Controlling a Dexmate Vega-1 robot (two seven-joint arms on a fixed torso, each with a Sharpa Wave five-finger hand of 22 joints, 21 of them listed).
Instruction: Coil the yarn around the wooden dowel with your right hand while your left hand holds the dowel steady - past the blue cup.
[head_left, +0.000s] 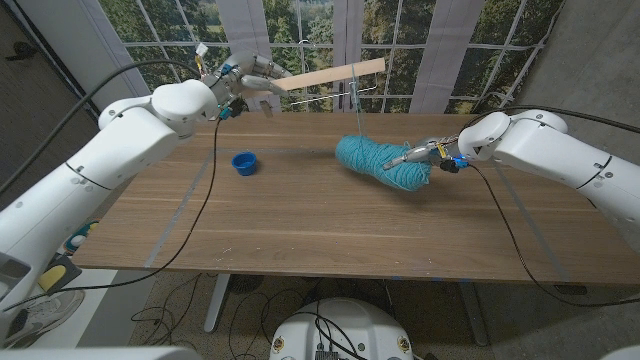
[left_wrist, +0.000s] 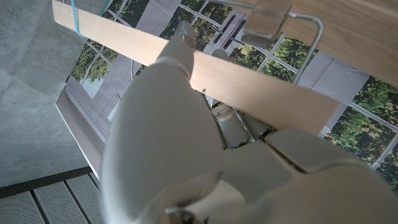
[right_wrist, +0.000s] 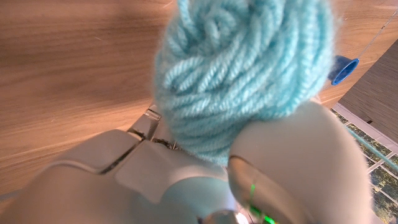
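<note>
My left hand (head_left: 250, 85) holds one end of the flat wooden dowel (head_left: 330, 75) up in the air over the table's far edge, past the blue cup (head_left: 244, 162). In the left wrist view the fingers (left_wrist: 174, 143) close around the dowel (left_wrist: 261, 81), and a turn of teal yarn (left_wrist: 76, 15) crosses its far end. A thin strand (head_left: 356, 105) drops from the dowel to the teal yarn skein (head_left: 375, 160) held up above the table. My right hand (head_left: 425, 155) grips the skein's right end. Up close, the skein (right_wrist: 242, 62) sits against that hand (right_wrist: 186, 180).
The wooden table (head_left: 300, 220) stretches bare toward me. A thin wire hanger is held up in the air with the dowel, with a clip (left_wrist: 267, 17) on it. The blue cup (right_wrist: 344, 68) lies well left of the skein. Windows are behind the table.
</note>
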